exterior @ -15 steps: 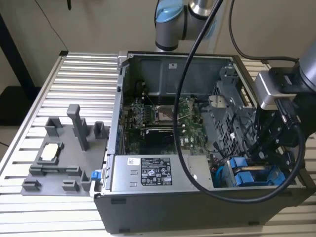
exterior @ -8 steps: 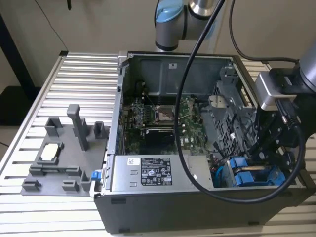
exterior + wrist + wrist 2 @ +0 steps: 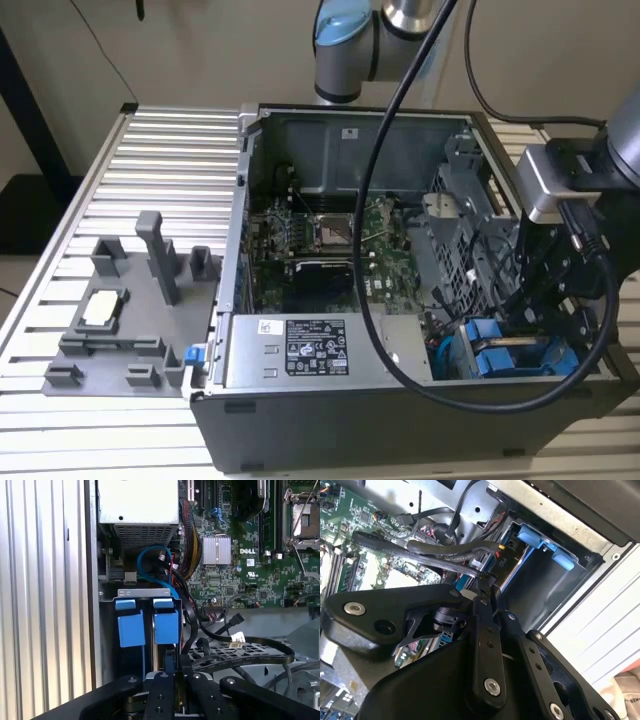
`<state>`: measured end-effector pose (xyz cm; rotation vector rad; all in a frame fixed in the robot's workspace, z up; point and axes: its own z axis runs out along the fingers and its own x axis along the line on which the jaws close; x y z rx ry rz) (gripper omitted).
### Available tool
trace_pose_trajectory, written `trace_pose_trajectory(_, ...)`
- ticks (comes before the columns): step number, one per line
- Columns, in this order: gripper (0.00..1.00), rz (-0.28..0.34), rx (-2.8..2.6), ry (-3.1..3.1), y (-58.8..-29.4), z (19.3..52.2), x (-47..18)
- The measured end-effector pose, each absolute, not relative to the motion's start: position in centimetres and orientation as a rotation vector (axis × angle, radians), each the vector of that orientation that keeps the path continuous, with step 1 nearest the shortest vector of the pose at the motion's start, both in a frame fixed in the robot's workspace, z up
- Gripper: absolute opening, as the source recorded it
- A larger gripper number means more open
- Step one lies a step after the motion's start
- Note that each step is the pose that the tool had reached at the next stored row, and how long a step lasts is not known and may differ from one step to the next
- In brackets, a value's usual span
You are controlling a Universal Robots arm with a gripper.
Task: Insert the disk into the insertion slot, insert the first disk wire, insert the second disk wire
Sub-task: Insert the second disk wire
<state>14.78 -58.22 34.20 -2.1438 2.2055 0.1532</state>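
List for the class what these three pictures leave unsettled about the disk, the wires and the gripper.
- Disk: in the first wrist view its blue carrier tabs show; its depth in the bay is hidden.
- Wire ends: both wrist views lose them behind the gripper linkage.
- Gripper's grasp: hidden in the exterior view by the gripper's own body.

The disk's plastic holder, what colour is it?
Bright blue. The disk's carrier shows best in the first wrist view, sitting in the computer case.

Slatted metal table (image 3: pixel 150 150) carries open computer case (image 3: pixel 420 270), grey fixture (image 3: pixel 130 320).
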Motion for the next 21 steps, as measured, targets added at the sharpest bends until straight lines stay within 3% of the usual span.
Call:
trace_pose_trajectory(14, 0.17, 0.154, -2.144, 2.206, -58.22, 33.49, 14.82)
trace_pose_trajectory(15, 0.24, 0.155, -2.144, 2.206, -58.24, 33.47, 14.88)
trace_pose_trajectory(17, 0.24, 0.162, -2.146, 2.209, -58.26, 33.53, 15.06)
trace_pose_trajectory(18, 0.30, 0.167, -2.149, 2.212, -58.26, 33.65, 15.15)
trace_pose_trajectory(21, 0.30, 0.183, -2.154, 2.220, -58.28, 34.19, 15.34)
